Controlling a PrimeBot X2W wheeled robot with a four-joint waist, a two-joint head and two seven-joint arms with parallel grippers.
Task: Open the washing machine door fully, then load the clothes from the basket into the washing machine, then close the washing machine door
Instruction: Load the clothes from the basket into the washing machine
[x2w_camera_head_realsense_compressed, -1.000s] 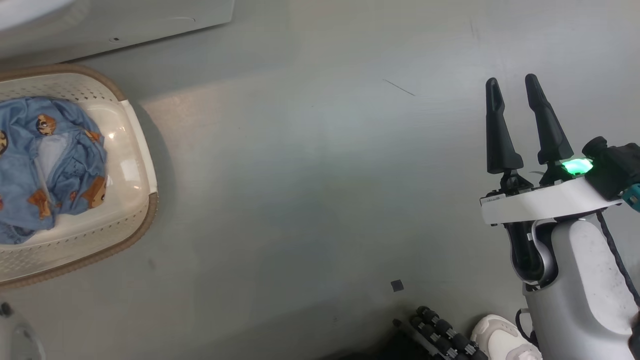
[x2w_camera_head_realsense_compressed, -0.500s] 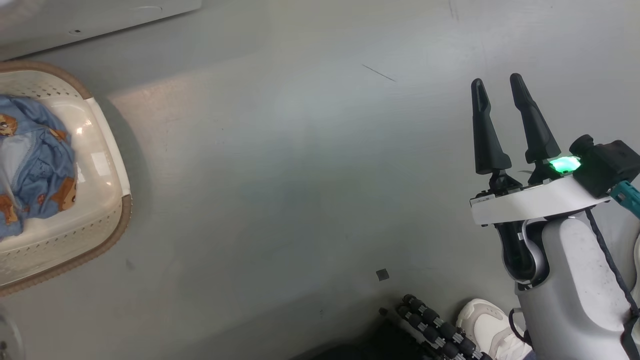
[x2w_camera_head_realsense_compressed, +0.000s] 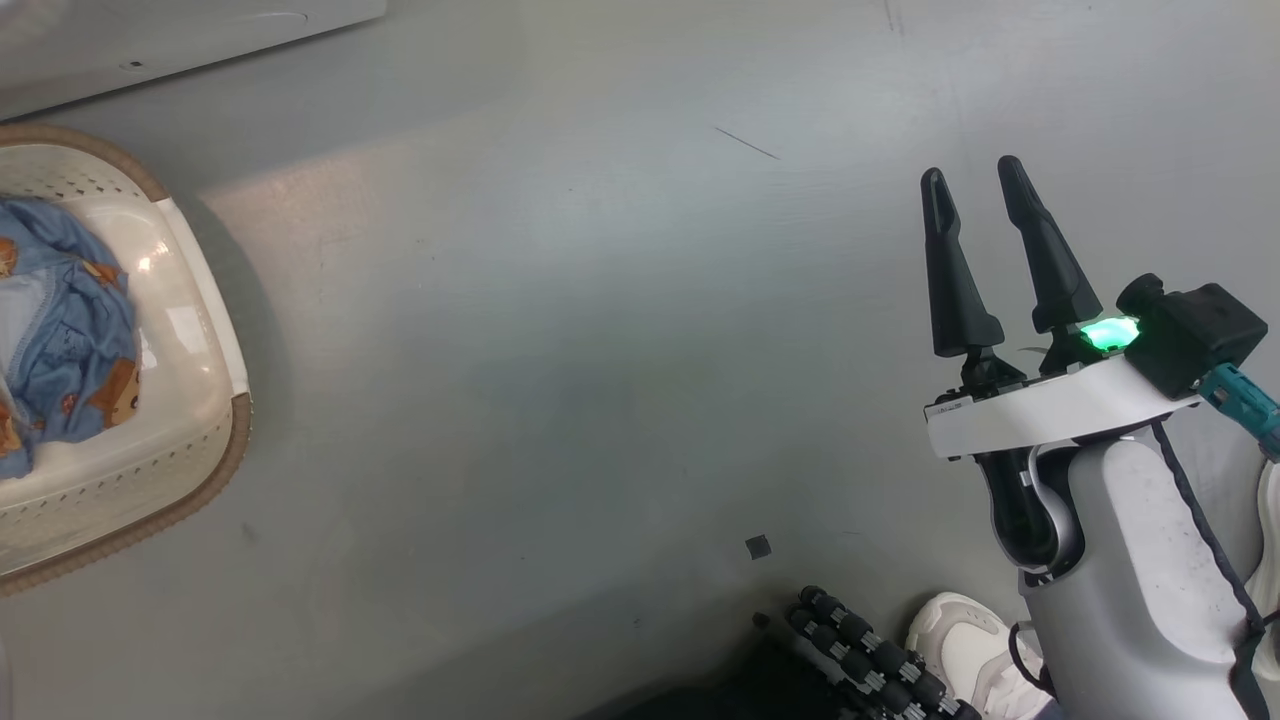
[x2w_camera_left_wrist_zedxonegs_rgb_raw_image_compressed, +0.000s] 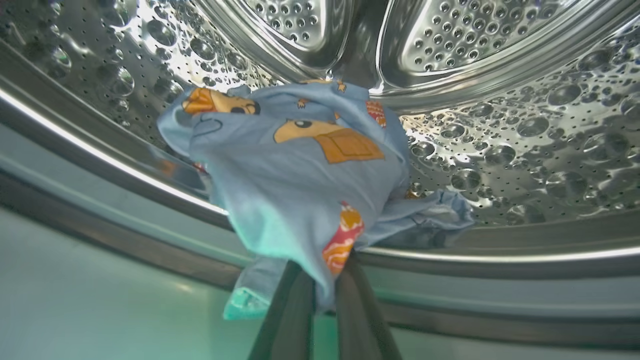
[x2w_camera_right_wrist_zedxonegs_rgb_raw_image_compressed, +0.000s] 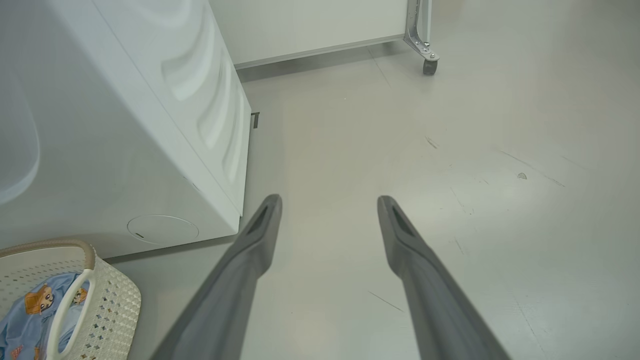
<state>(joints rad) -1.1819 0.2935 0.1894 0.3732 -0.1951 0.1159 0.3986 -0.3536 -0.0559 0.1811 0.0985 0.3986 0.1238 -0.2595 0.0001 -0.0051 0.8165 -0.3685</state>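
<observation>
In the left wrist view, a light-blue garment of the clothes (x2w_camera_left_wrist_zedxonegs_rgb_raw_image_compressed: 300, 175) with orange bears lies over the lip of the washing machine's steel drum (x2w_camera_left_wrist_zedxonegs_rgb_raw_image_compressed: 525, 150). My left gripper (x2w_camera_left_wrist_zedxonegs_rgb_raw_image_compressed: 324, 274) is shut on its lower fold, fingers close together. More clothes (x2w_camera_head_realsense_compressed: 60, 340) lie in the basket (x2w_camera_head_realsense_compressed: 215, 400) on the floor at the head view's left, below the washing machine (x2w_camera_head_realsense_compressed: 150, 40). My right gripper (x2w_camera_head_realsense_compressed: 972, 175) hangs open over bare floor, far right of the basket. The right wrist view has its fingers (x2w_camera_right_wrist_zedxonegs_rgb_raw_image_compressed: 260, 235) spread, the machine (x2w_camera_right_wrist_zedxonegs_rgb_raw_image_compressed: 150, 125) and basket (x2w_camera_right_wrist_zedxonegs_rgb_raw_image_compressed: 115, 300) to their left. The door is out of view.
A person's white shoe (x2w_camera_head_realsense_compressed: 960, 640) and a black ribbed part (x2w_camera_head_realsense_compressed: 860, 650) sit at the lower edge of the head view. A small dark square (x2w_camera_head_realsense_compressed: 758, 546) lies on the grey floor. A caster of a metal frame (x2w_camera_right_wrist_zedxonegs_rgb_raw_image_compressed: 429, 65) stands by the far white wall.
The head camera has turned, so the basket and machine now sit further left in its view. My right gripper stays open, in much the same pose.
</observation>
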